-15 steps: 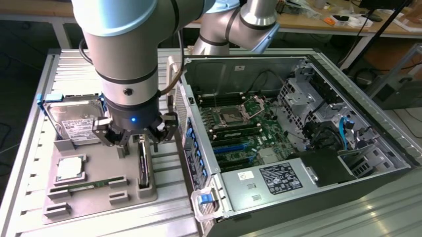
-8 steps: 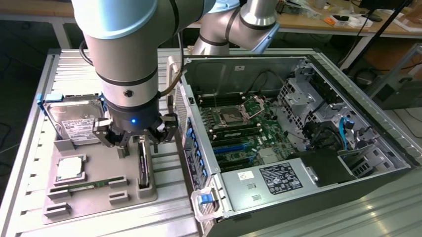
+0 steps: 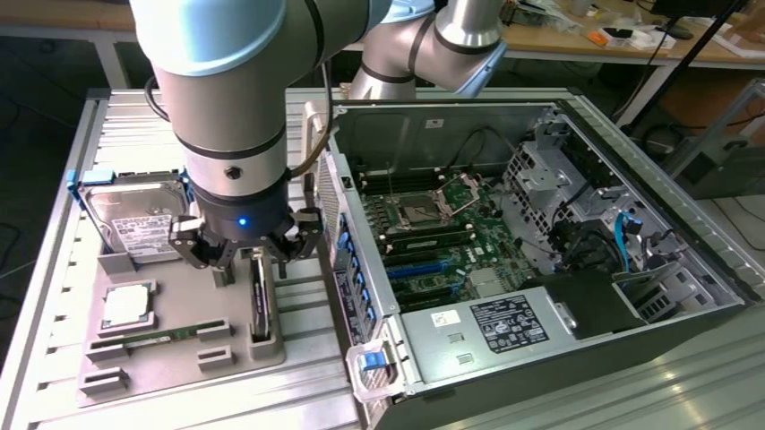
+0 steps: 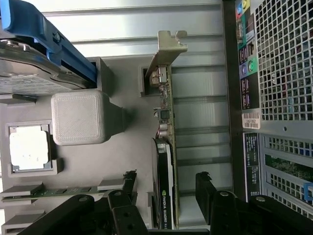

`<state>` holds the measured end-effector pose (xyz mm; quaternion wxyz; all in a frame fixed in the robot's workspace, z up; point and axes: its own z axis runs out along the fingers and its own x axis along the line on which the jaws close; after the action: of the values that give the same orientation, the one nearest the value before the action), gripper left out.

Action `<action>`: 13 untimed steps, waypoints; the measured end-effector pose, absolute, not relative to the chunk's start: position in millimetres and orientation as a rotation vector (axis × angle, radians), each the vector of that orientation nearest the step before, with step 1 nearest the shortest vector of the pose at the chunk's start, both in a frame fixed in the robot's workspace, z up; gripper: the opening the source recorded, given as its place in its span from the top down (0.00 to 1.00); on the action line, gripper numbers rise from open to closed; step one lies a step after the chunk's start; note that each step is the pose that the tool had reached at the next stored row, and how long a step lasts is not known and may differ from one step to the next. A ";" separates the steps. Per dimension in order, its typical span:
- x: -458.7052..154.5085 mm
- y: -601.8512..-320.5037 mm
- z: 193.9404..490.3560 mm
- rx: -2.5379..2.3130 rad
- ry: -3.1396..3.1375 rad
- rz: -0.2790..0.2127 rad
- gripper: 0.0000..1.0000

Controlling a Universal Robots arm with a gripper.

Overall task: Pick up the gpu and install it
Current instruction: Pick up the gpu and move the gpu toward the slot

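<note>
The gpu (image 3: pixel 260 303) stands on its edge in a slot of the grey holder tray (image 3: pixel 179 285), beside the open computer case (image 3: pixel 669 269). Seen from the wrist, the gpu (image 4: pixel 165 142) is a thin green card with a black cooler and a silver end bracket (image 4: pixel 168 48). My gripper (image 3: pixel 251 262) hangs just above the card's near end. It is open, and in the wrist view the gripper (image 4: pixel 166 188) has one black finger (image 4: pixel 128 182) on each side of the card, with gaps between fingers and card.
The tray also holds a hard drive in a blue frame (image 3: pixel 138 219), a processor chip (image 3: pixel 125 306) and a narrow memory stick (image 3: pixel 161 338). A grey tray post (image 4: pixel 80 117) rises near the card. The motherboard (image 3: pixel 436 242) lies exposed inside the case.
</note>
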<state>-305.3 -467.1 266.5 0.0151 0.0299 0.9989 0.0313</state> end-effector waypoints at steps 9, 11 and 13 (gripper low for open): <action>-305.3 -467.1 263.6 0.093 3.109 0.097 0.40; -305.3 -467.1 263.1 0.093 3.109 0.097 0.40; -305.3 -467.1 262.5 0.093 3.109 0.097 0.40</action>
<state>-305.3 -467.1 262.5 0.0150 0.0299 0.9990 0.0312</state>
